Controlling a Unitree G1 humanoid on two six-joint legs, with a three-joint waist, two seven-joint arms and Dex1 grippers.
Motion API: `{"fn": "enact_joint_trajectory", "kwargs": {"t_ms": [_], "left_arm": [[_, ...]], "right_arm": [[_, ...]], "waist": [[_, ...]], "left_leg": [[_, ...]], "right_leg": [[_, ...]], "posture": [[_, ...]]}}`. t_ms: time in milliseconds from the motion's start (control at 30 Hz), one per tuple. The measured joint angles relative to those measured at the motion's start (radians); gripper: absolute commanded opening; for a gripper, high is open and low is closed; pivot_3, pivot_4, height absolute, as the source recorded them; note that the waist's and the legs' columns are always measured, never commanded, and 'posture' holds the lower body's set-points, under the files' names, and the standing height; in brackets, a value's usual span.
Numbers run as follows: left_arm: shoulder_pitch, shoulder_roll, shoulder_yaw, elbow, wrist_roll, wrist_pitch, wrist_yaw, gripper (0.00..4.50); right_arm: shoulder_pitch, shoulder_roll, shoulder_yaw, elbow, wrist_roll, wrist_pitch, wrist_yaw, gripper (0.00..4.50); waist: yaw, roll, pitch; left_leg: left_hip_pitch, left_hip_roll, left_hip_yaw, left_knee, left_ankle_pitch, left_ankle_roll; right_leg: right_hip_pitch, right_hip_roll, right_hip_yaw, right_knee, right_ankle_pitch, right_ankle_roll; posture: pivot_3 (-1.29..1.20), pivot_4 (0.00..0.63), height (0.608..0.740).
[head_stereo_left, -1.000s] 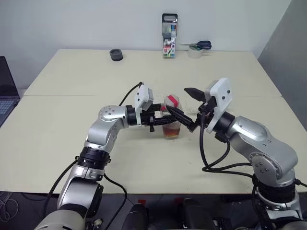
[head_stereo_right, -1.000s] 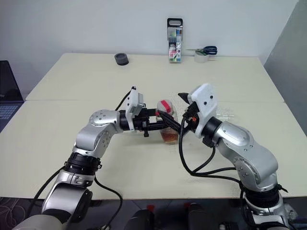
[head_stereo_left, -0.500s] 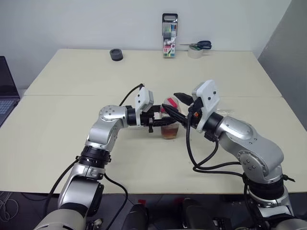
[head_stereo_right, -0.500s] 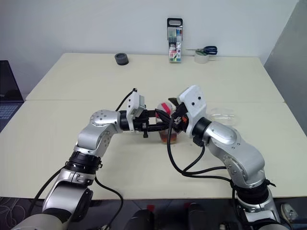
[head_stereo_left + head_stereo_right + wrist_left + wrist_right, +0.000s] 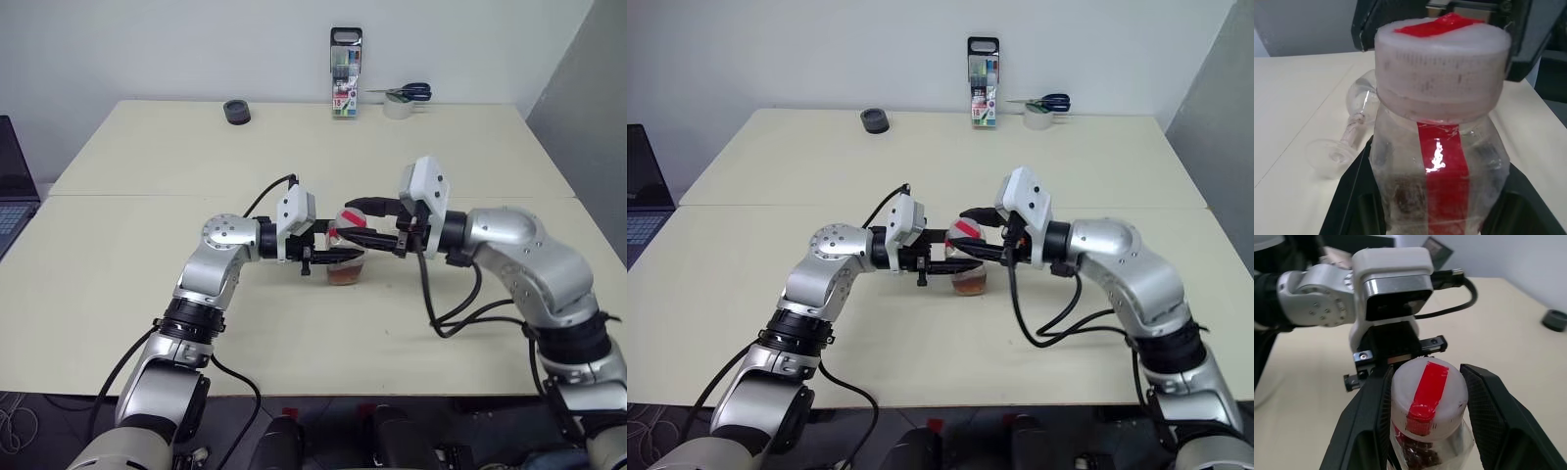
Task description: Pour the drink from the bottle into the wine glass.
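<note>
I have the left gripper (image 5: 328, 257) clenched on the bottle (image 5: 347, 250) at table centre. My right gripper (image 5: 364, 222) straddles the cap (image 5: 1428, 390); contact unclear. Uncapping comes first. The wine glass (image 5: 1349, 128) lies toppled at the bottle's three o'clock.

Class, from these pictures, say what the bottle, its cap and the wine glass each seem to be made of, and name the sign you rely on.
Bottle: probably clear, glossy plastic; see-through squarish walls with soft highlights.
Cap: likely matte, whitish plastic; cloudy surface under a shiny red strip.
Wine glass: glass or clear plastic, hard to tell; transparent bowl and stem with bright glints, lying on the table.
</note>
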Motion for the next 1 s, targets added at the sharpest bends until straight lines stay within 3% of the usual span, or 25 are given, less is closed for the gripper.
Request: {"fn": "enact_joint_trajectory", "kwargs": {"t_ms": [33, 67, 267, 433, 667, 1000], "left_arm": [[0.0, -0.002, -0.002, 0.007, 0.001, 0.0, -0.003, 1.78], [0.0, -0.004, -0.004, 0.013, 0.002, 0.0, -0.003, 1.78], [-0.001, -0.01, 0.012, 0.015, -0.002, 0.001, 0.038, 1.78], [-0.031, -0.014, 0.028, 0.052, -0.006, 0.006, 0.063, 1.78], [-0.092, -0.041, 0.037, 0.14, -0.003, -0.016, 0.061, 1.78], [-0.12, -0.056, 0.037, 0.199, 0.003, -0.049, 0.04, 1.78]], "right_arm": [[-0.002, 0.002, -0.001, 0.012, 0.003, 0.004, 0.012, 1.82], [0.0, 0.007, -0.003, 0.017, 0.003, 0.01, 0.013, 2.55], [0.074, 0.024, -0.088, -0.072, 0.002, 0.05, -0.112, 4.5], [0.225, 0.095, -0.187, -0.359, 0.039, 0.178, -0.345, 4.5], [0.288, 0.303, -0.104, -0.43, -0.128, 0.221, -0.704, 4.5], [0.253, 0.45, -0.019, -0.37, -0.242, 0.198, -0.834, 4.5]], "waist": [[0.0, 0.0, 0.0], [0.0, 0.0, 0.0], [0.003, 0.0, 0.0], [0.009, 0.0, 0.0], [0.005, 0.001, 0.0], [-0.001, 0.001, 0.0]], "left_leg": [[0.0, 0.0, 0.0, 0.0, 0.0, 0.0], [-0.001, 0.0, 0.0, 0.0, 0.0, 0.0], [-0.006, -0.001, -0.002, 0.005, 0.0, 0.0], [-0.007, -0.001, -0.004, 0.004, 0.0, 0.0], [-0.006, -0.001, -0.003, 0.005, 0.0, -0.001], [-0.006, -0.001, -0.003, 0.005, 0.001, -0.002]], "right_leg": [[0.0, 0.0, 0.0, 0.0, 0.0, 0.0], [0.0, -0.001, 0.0, 0.0, 0.0, 0.0], [-0.002, -0.002, -0.001, 0.0, 0.0, 0.0], [-0.002, -0.002, -0.002, 0.0, 0.0, 0.0], [-0.002, -0.001, -0.002, 0.002, 0.0, 0.0], [-0.003, -0.001, -0.001, 0.001, 0.0, 0.0]], "posture": [[0.0, 0.15, 0.74], [0.0, 0.15, 0.74], [0.0, 0.15, 0.74], [0.0, 0.15, 0.74], [0.0, 0.15, 0.74], [0.0, 0.15, 0.74]]}}
